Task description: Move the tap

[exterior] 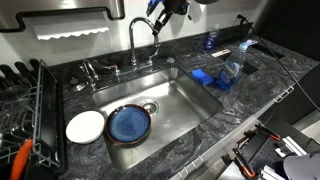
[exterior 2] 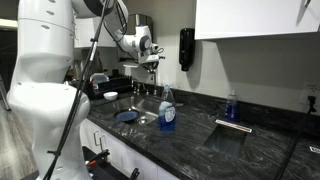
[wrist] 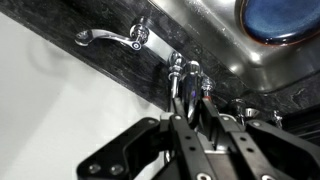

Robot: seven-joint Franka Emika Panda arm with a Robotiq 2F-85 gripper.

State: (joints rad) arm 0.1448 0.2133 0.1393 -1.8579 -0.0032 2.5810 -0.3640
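The tap [exterior: 139, 32] is a tall chrome gooseneck faucet behind the steel sink [exterior: 185, 100]. In both exterior views my gripper [exterior: 157, 14] is at the top of its arch, at the spout's outer end. It also shows in an exterior view [exterior 2: 150, 52] above the tap [exterior 2: 150, 78]. In the wrist view my gripper [wrist: 188, 100] has both fingers closed on the chrome spout [wrist: 192, 72], which runs between them. A chrome side handle [wrist: 110, 40] lies to the left on the counter.
A blue plate [exterior: 129, 123] lies in the sink and a white plate [exterior: 85, 126] on the counter left of the sink. A black dish rack [exterior: 30, 100] stands beside it. A blue cloth [exterior: 205, 78] and a soap bottle [exterior: 232, 68] sit on the dark counter. A white wall is right behind the tap.
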